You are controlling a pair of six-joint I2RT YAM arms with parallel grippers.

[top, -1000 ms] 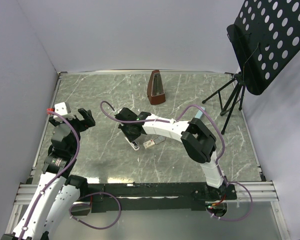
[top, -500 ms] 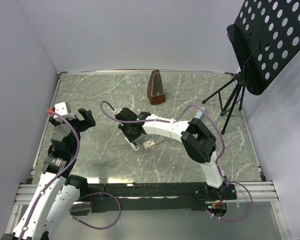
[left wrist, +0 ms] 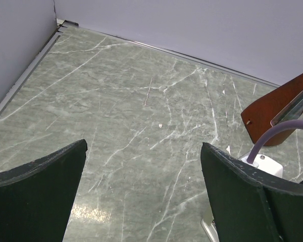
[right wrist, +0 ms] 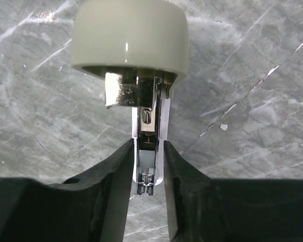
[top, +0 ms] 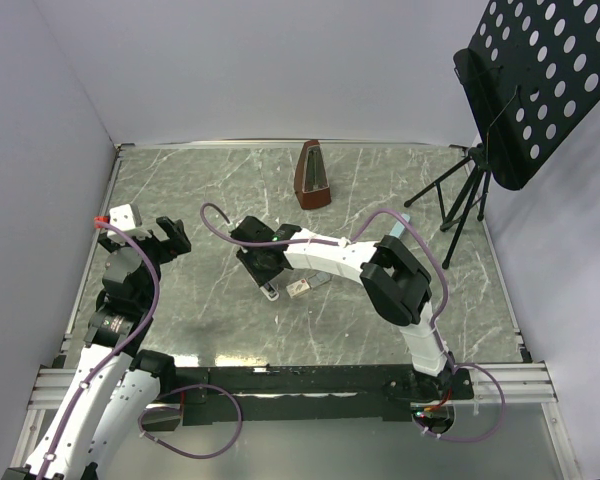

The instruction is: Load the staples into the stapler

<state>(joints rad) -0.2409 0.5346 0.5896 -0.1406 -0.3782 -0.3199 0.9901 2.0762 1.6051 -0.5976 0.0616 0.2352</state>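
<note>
- The table (top: 180, 200) is a grey-green slab with white marble veining and a metal rail around its edge.
- The stapler (right wrist: 149, 166), white with a metal channel, sits on it between the fingers of the right gripper (right wrist: 147, 174), which are opening.
- The staples (top: 299, 288), a tiny tan box, lie just to the right of that gripper.
- A brown metronome (top: 312, 176) stands well beyond the right gripper, and ahead and to the right of the left gripper (left wrist: 144, 166).
- A black tripod (top: 458, 200) stands far off to the right gripper's right.
</note>
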